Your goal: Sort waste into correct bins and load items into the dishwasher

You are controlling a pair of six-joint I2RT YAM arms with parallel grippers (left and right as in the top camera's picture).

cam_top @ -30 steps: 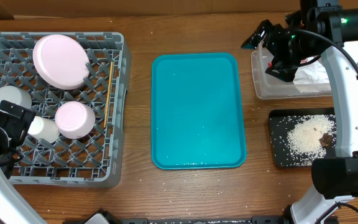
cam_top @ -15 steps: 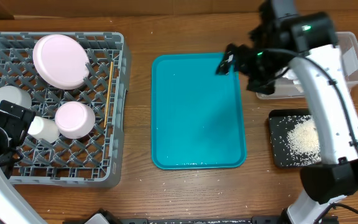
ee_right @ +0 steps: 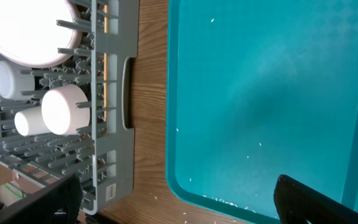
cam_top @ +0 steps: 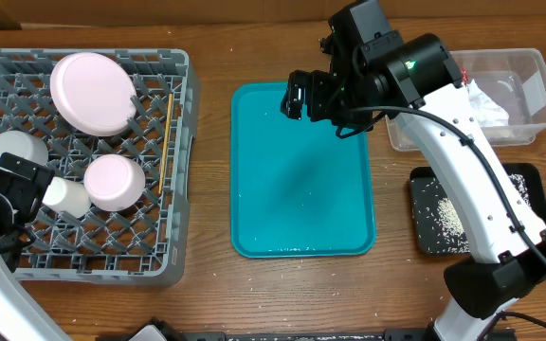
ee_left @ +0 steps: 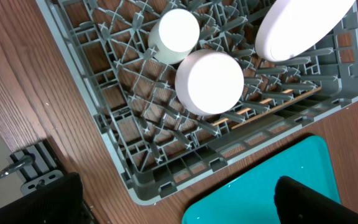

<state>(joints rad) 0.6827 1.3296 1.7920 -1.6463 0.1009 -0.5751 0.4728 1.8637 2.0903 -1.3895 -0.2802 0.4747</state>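
Observation:
The grey dish rack at the left holds a pale pink plate, a white dish, an upturned bowl, a white cup and chopsticks. My right gripper hangs open and empty over the far end of the teal tray; scattered rice grains lie on the tray's near end. At the right, a clear tub holds a white napkin. A black tray beside it holds rice. My left gripper stands open and empty at the rack's left side.
The left wrist view looks down on the rack's corner, the cup, the bowl and the teal tray's edge. Loose rice grains lie on the wood beside the teal tray. My right arm crosses above the black tray.
My right arm has swung left, from above the clear tub to above the far end of the teal tray. The left arm and the rack's contents have not moved.

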